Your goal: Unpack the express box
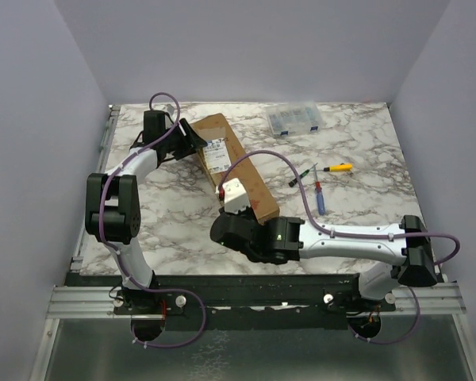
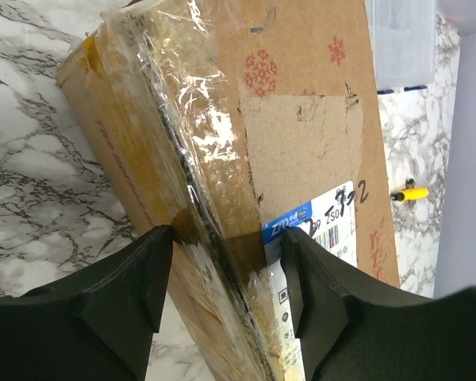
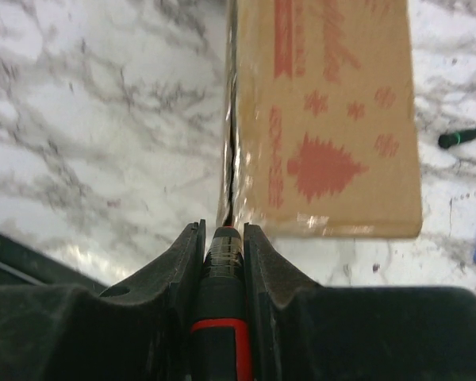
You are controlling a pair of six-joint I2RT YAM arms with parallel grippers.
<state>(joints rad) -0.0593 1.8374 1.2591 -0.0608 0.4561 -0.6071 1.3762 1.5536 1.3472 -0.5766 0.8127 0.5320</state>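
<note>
The express box (image 1: pixel 236 167), a long brown carton with shiny tape, a white label and red printing, lies diagonally on the marble table. My left gripper (image 1: pixel 192 143) straddles its far end. In the left wrist view the jaws (image 2: pixel 226 270) clamp the box (image 2: pixel 301 103) across its taped edge, one finger on the side face, the other over the label. My right gripper (image 1: pixel 224 208) is at the near end, shut on a black tool with a red band (image 3: pixel 222 317). The tool's tip is above the box's corner.
A clear plastic organiser case (image 1: pixel 295 119) stands at the back right. Right of the box lie a yellow-handled screwdriver (image 1: pixel 337 167), a green-tipped tool (image 1: pixel 301 175) and a blue tool (image 1: pixel 320 198). Grey walls enclose the table on three sides.
</note>
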